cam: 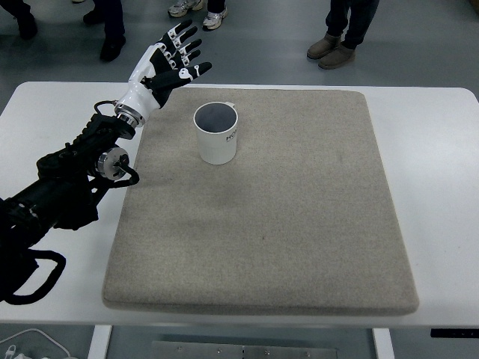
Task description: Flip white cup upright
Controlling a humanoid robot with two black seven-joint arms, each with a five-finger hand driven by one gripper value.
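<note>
A white cup (pixel 216 133) stands upright, mouth up, on the far left part of a grey felt mat (pixel 299 217). It has small dark lettering on its side. My left hand (pixel 171 61) is raised above the table's far left edge, up and to the left of the cup. Its fingers are spread and hold nothing. It is apart from the cup. The black left arm (pixel 67 187) comes in from the picture's lower left.
The mat lies on a white table (pixel 438 187). Feet and legs of several people (pixel 337 48) stand on the floor beyond the table's far edge.
</note>
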